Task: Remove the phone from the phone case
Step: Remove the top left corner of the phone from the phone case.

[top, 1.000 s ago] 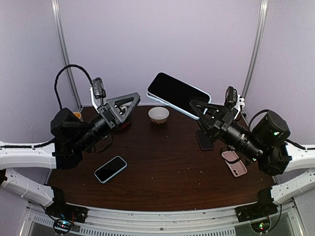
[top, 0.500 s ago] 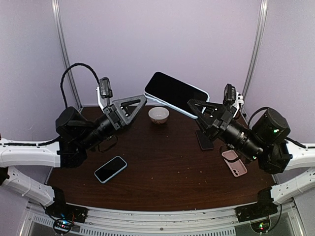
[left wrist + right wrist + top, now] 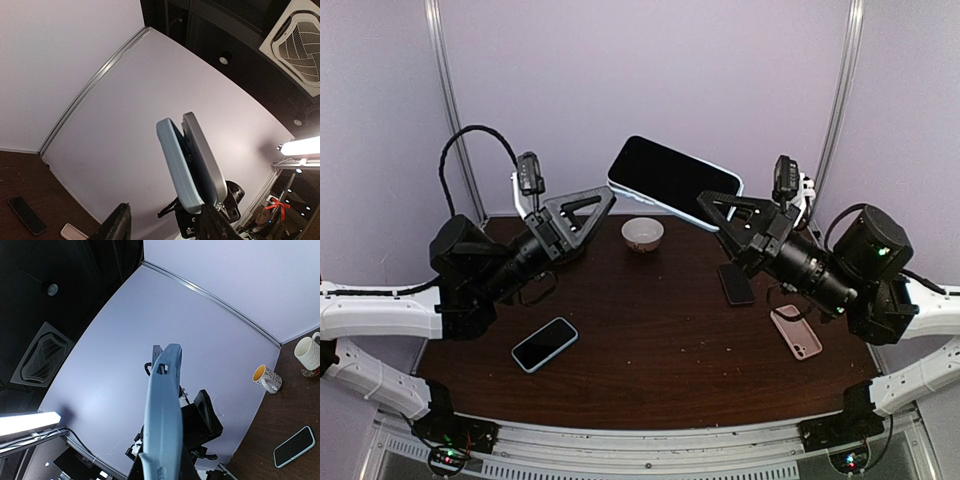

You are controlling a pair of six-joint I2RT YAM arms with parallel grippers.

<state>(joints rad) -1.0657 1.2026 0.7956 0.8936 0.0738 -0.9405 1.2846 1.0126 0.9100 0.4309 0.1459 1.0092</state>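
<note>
Nearest the arm bases, a spare phone [image 3: 544, 344] lies face up on the table [image 3: 650, 370], with a pink case [image 3: 796, 332] and a dark handset [image 3: 736, 283] off to the right, all untouched. Above them the two arms have closed on each other. The left gripper [image 3: 603, 198] has climbed and swung inward over the last second, and its fingertips now sit just beside the left end of the raised phone [image 3: 670, 175]. Its jaws are half-parted, as they were, and grasp nothing. The right gripper [image 3: 715, 208] is clamped tight on the right end of the phone case [image 3: 176, 167] and has lifted the cased phone higher and a little leftward, well clear of the bowl [image 3: 642, 233] behind. In the left wrist view the case and a grey slab show edge-on, seemingly parted at the top, though I cannot be sure. The handover gap is almost gone, so the left hand looks ready to grip and peel.
</note>
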